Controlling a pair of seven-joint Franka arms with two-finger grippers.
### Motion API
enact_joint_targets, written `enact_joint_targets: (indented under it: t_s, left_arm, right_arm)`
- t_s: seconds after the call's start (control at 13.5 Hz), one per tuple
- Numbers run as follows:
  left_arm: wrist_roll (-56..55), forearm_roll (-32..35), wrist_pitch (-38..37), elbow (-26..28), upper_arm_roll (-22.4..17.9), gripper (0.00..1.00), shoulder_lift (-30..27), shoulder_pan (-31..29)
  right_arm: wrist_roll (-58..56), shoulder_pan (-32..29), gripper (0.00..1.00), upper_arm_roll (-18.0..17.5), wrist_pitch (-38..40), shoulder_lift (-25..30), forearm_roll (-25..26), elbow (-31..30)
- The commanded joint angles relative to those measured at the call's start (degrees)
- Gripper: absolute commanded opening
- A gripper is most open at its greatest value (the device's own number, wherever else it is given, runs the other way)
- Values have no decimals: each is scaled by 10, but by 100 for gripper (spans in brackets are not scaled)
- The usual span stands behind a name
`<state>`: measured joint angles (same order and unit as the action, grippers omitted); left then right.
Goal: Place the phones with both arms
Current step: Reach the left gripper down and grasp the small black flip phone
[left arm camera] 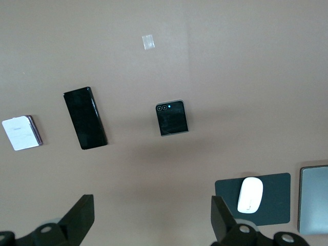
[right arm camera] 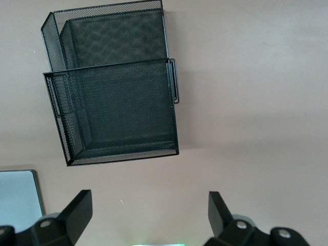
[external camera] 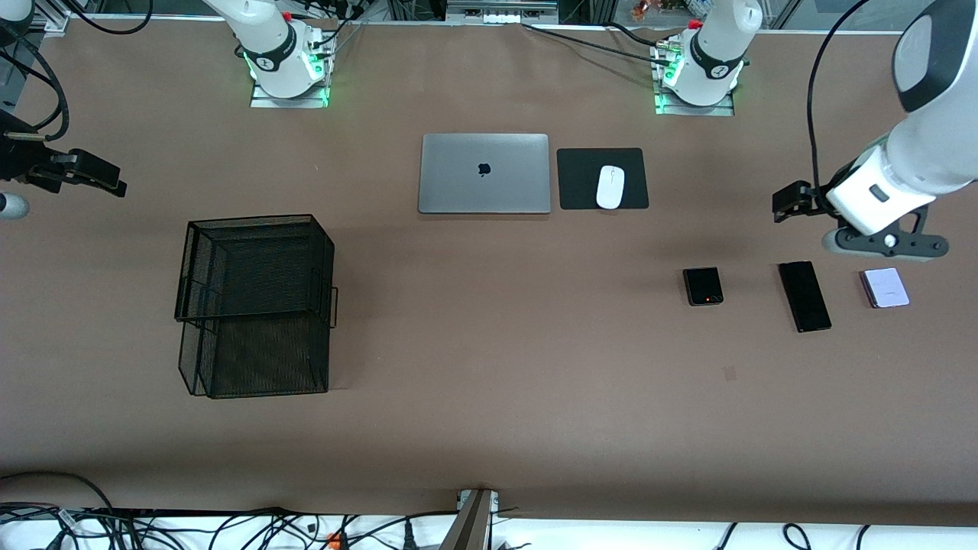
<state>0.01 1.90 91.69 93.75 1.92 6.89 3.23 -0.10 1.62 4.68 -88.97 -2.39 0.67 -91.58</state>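
Observation:
Three phones lie in a row toward the left arm's end of the table: a small squarish black phone (external camera: 703,286) (left arm camera: 171,118), a long slim black phone (external camera: 804,296) (left arm camera: 85,117) and a small pale lavender phone (external camera: 886,288) (left arm camera: 21,133). My left gripper (external camera: 791,203) (left arm camera: 151,201) hangs open in the air over bare table beside the row, nothing between its fingers. My right gripper (external camera: 103,179) (right arm camera: 148,196) hovers open and empty at the right arm's end, over bare table beside the mesh tray.
A black two-tier wire mesh tray (external camera: 256,305) (right arm camera: 115,84) stands toward the right arm's end. A shut silver laptop (external camera: 484,173) lies mid-table, with a white mouse (external camera: 610,186) (left arm camera: 250,195) on a black pad (external camera: 602,178) beside it.

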Motion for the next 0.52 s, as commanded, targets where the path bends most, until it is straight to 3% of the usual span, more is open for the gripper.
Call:
enact_joint_targets:
  t_s: [0.0,0.22,0.44]
  left_arm:
    - [24,2,-13,-21,-1,100,47,-5]
    - [-17,-3,85,5,-1,100,101,0]
    - [-60,-3,137,45,-1,100,132,-2]
  right_arm:
    - [2,-6,100,-5,-2,13,-2,-7]
    - [2,-6,100,-5,-2,13,-2,-8]
    - [0,-6,100,-5,-6,13,-2,-8]
